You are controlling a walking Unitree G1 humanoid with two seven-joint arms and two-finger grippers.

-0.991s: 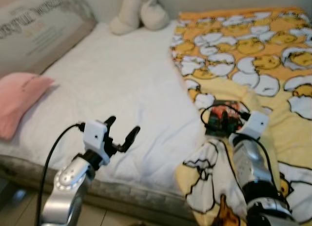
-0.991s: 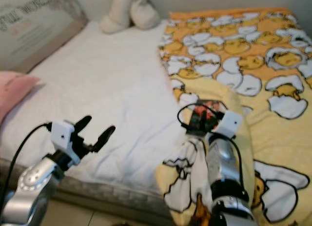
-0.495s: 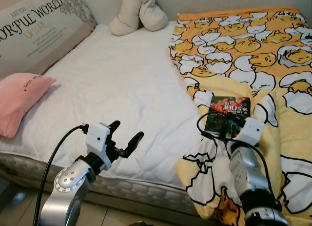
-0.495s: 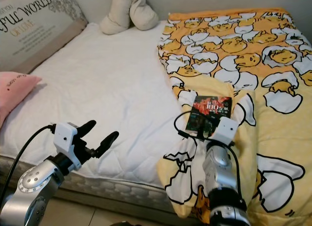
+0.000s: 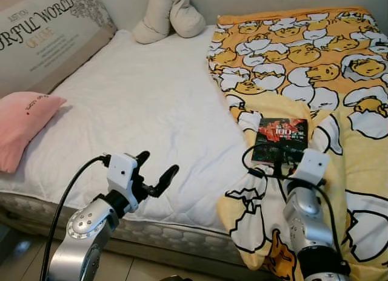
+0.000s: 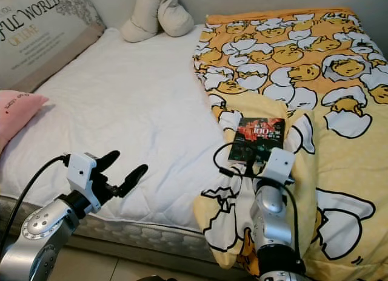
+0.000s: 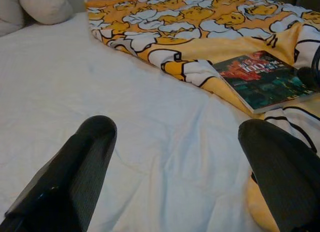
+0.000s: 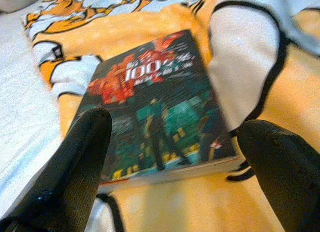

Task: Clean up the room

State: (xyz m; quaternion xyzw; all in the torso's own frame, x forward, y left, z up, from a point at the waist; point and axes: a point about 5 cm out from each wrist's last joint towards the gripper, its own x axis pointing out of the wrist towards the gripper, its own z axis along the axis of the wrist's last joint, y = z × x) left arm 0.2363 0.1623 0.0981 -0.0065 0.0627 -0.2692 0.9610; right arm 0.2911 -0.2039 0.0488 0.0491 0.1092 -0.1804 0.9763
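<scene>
A dark book (image 5: pixel 280 138) with a red and green cover lies flat on the yellow duck-print blanket (image 5: pixel 315 56), near the blanket's folded edge. My right gripper (image 8: pixel 180 157) is open just short of the book (image 8: pixel 160 106), its two black fingers (image 8: pixel 75 162) spread narrower than the cover. The right wrist (image 5: pixel 309 169) sits right in front of the book. My left gripper (image 5: pixel 156 170) hangs open above the near edge of the white mattress (image 5: pixel 139 99), holding nothing. Its wrist view looks across the sheet to the book (image 7: pixel 267 79).
A pink pillow (image 5: pixel 21 126) lies at the bed's left edge. A large printed cushion (image 5: pixel 48 32) leans at the back left, and a cream soft toy (image 5: pixel 167 17) sits at the head of the bed. Floor (image 5: pixel 21 257) borders the mattress front.
The camera has steadied and the picture has shifted. My right wrist has drawn back and down, so the book now lies uncovered ahead of it. The left arm has barely moved.
</scene>
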